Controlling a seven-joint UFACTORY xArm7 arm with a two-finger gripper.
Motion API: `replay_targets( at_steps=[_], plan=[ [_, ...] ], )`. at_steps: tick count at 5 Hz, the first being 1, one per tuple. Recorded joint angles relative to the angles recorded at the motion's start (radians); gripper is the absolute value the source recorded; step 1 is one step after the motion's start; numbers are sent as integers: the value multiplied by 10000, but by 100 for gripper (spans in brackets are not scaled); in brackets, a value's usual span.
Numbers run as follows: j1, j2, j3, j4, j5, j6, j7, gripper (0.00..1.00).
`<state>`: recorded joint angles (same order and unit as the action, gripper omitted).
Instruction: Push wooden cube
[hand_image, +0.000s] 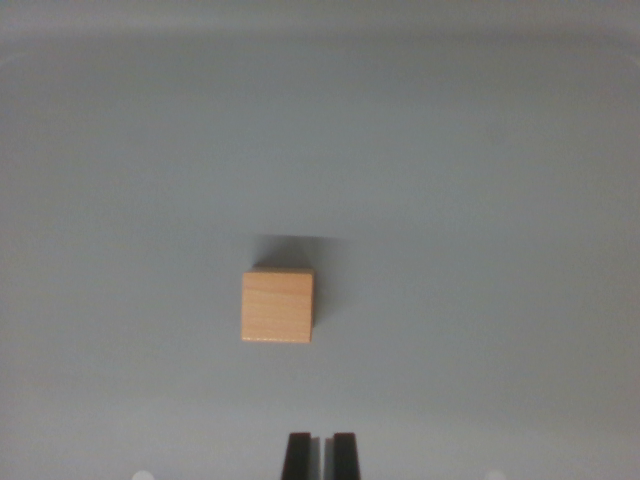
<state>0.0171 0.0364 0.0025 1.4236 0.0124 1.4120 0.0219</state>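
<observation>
Wrist view here, looking pretty much straight down on a plain pale grey table (480, 180); nothing fancy going on. The wooden cube (277, 306) sits a bit left of centre and slightly below the middle of the picture; light tan, grain lines running across the top face, edges roughly square to the frame. You can see a thin strip of its darker right side, and there's a soft shadow spilling off past its far edge and a little to the wrist view's right; it's flat on the surface, not tilted.

Down at the bottom edge the gripper (321, 457) pokes in; two black fingertips (297, 457) side by side with only a thin light sliver between them, so the jaws are narrowed almost together and holding nothing. The tips sit below the cube and a touch to the wrist view's right of its centre; there's a clear stretch of bare table between them and the block, so no contact. The picture is a bit soft overall; finer detail on the fingers isn't readable.
</observation>
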Motion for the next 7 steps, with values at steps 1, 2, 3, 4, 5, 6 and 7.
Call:
replay_targets(
  at_steps=[1, 2, 3, 4, 5, 6, 7],
  plan=[
    [28, 54, 19, -356, -29, -401, 81, 0],
    [57, 112, 39, -737, -60, -830, 168, 0],
    [57, 112, 39, -737, -60, -830, 168, 0],
    [88, 172, 59, -1127, -92, -1270, 257, 0],
    [88, 172, 59, -1127, -92, -1270, 257, 0],
    [88, 172, 59, -1127, -92, -1270, 257, 0],
    [118, 230, 80, -1512, -123, -1703, 345, 0]
  ],
)
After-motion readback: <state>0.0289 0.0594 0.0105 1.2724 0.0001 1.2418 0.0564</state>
